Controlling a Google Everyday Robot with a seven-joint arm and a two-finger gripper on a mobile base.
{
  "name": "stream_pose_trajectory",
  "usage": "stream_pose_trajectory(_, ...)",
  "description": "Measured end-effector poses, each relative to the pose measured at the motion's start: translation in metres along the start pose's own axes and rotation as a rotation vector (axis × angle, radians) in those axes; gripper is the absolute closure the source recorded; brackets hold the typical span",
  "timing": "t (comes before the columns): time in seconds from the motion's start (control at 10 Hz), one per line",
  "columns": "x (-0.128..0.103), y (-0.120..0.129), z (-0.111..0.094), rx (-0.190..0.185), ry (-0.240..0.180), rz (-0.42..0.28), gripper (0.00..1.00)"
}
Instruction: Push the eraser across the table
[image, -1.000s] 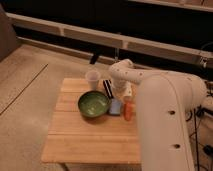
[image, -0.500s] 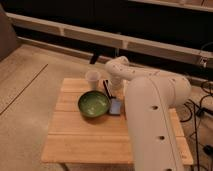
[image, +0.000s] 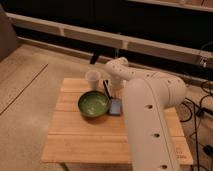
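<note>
The table (image: 90, 135) carries a green bowl (image: 93, 104) near its middle, a pale cup (image: 92, 77) at the far edge behind the bowl, and a light-blue pad (image: 116, 106) just beside the bowl on its right. The white arm (image: 147, 115) reaches in from the near right and covers much of the table's right half. The gripper (image: 114, 89) is down near the table surface at the far side, between cup and pad; its state cannot be told. The eraser (image: 106, 88), a dark narrow block, lies just beside the gripper, behind the bowl's far right rim; contact with the gripper cannot be confirmed.
</note>
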Motion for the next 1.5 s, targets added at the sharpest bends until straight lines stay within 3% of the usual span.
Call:
stream_pose_trajectory(0.2, -0.011, -0.002, -0.003, 0.000, -0.009, -0.032, 1.00)
stream_pose_trajectory(0.4, -0.031, 0.000, -0.006, -0.045, -0.035, -0.078, 1.00)
stream_pose_trajectory(0.6, -0.044, 0.001, -0.005, -0.068, -0.030, -0.136, 1.00)
stream_pose_trajectory(0.7, -0.052, -0.003, -0.004, -0.060, -0.026, -0.172, 1.00)
stream_pose_trajectory(0.9, -0.066, -0.018, -0.009, -0.008, -0.025, -0.219, 1.00)
stream_pose_trajectory(1.2, -0.088, -0.027, -0.037, 0.073, -0.047, -0.269, 1.00)
stream_pose_trajectory(1.5, -0.091, -0.026, -0.042, 0.084, -0.051, -0.274, 1.00)
